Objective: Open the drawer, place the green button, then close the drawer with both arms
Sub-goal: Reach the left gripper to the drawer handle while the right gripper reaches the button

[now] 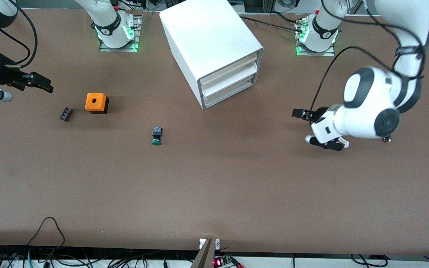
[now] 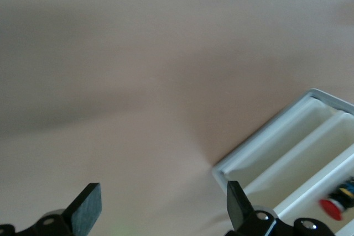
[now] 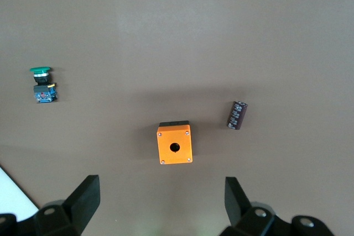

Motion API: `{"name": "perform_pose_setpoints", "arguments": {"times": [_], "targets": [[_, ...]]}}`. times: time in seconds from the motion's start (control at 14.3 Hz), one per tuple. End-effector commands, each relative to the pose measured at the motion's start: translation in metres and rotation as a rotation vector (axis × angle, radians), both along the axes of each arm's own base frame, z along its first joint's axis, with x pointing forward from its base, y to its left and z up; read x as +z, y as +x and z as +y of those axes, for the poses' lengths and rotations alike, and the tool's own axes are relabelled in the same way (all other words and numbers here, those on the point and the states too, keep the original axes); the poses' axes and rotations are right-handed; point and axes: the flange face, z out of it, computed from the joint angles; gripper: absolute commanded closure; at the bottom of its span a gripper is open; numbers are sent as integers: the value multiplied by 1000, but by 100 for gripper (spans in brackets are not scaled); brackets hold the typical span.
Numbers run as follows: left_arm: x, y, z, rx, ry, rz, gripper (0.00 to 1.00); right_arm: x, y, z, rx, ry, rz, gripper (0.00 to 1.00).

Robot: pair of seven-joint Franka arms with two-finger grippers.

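On the brown table (image 1: 214, 186) from the front, the light, rigid button (image 1: 156, 135) lies apart from both open grippers, the right gripper (image 1: 35, 82) and left gripper (image 1: 313, 126); the left wrist view shows the closed drawer (image 2: 260, 161) ahead of spread jaws; the right wrist view shows the button (image 3: 42, 85), best pinched across its blocky body.

You are looking at a robotics lab bench: a wide brown matte table (image 1: 214, 193) with two white jointed robot arms bolted to metal base plates (image 1: 119, 44) beside a boxy white plastic three-drawer cabinet (image 1: 210, 48), green status lights glowing at each base. Loose black cables (image 1: 50, 227) trail along the table edge nearest the front camera, well apart from the cabinet, by a small circuit board with a red light (image 1: 220, 261).
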Motion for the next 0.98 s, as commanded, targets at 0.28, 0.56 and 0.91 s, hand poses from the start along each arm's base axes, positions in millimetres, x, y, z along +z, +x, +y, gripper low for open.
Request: {"name": "perform_pose_setpoints", "arguments": {"times": [0.28,0.56,0.91], "targets": [[-139,-69,-61,54,-409,127,0,-90,61,69,107,-9,-41,0],[-174,-120,-83,67,-568,182,0,-139,75,107,138,26,-18,0],[-183,-163,-121,56,-639,241,0,-196,80,177,128,43,-11,0]]}}
